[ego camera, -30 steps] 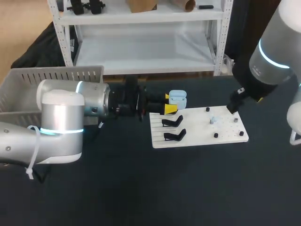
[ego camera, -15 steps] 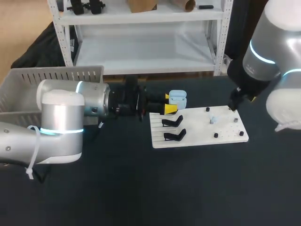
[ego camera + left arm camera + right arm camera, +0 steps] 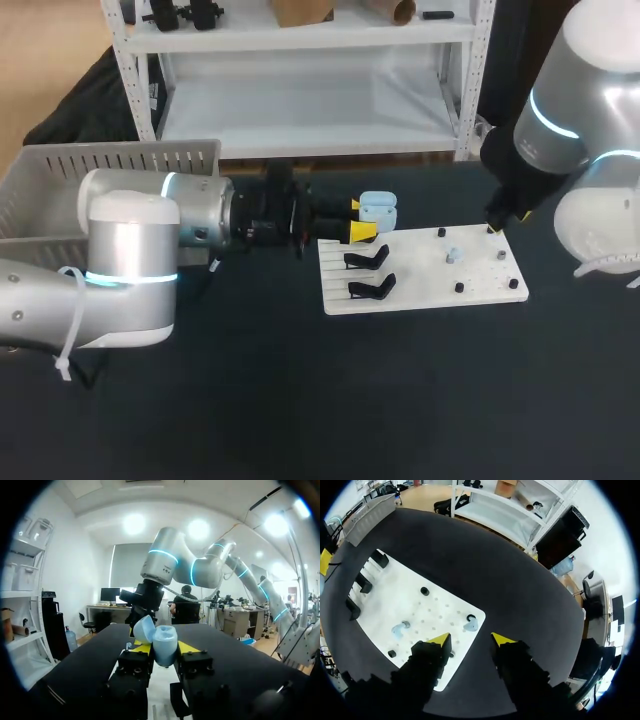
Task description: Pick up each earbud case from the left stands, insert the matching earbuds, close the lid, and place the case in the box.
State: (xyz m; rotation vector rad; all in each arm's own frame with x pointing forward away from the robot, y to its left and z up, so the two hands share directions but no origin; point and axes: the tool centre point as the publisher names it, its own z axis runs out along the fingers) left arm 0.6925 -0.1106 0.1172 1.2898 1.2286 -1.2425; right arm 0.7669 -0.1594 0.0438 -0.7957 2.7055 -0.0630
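Dark table [image 3: 250, 390], head view: white board [image 3: 420, 275] right of centre, two black stands [image 3: 367, 259] on its left part, small pegs [image 3: 459, 288] and a pale earbud [image 3: 452, 256] on its right part. Left gripper [image 3: 358, 219] lies level at the board's far left corner, with the light-blue case [image 3: 379, 210] between its yellow tips. Grey box [image 3: 120, 152] sits at the table's far left, well apart from the case. Right gripper [image 3: 494, 228] hangs at the board's far right corner; its fingers are mostly hidden from this side.

Left wrist view: left gripper [image 3: 164, 650] clamped on the case [image 3: 164, 639], one finger on each side. Lid [image 3: 143, 628] stands open, leaning aside.

Right wrist view: right gripper [image 3: 471, 640] over the board's [image 3: 440, 612] edge, fingers apart with nothing between them. One earbud [image 3: 471, 625] lies just ahead of the tips, a second [image 3: 398, 629] farther along the board. Three stands [image 3: 364, 583] line its far end.
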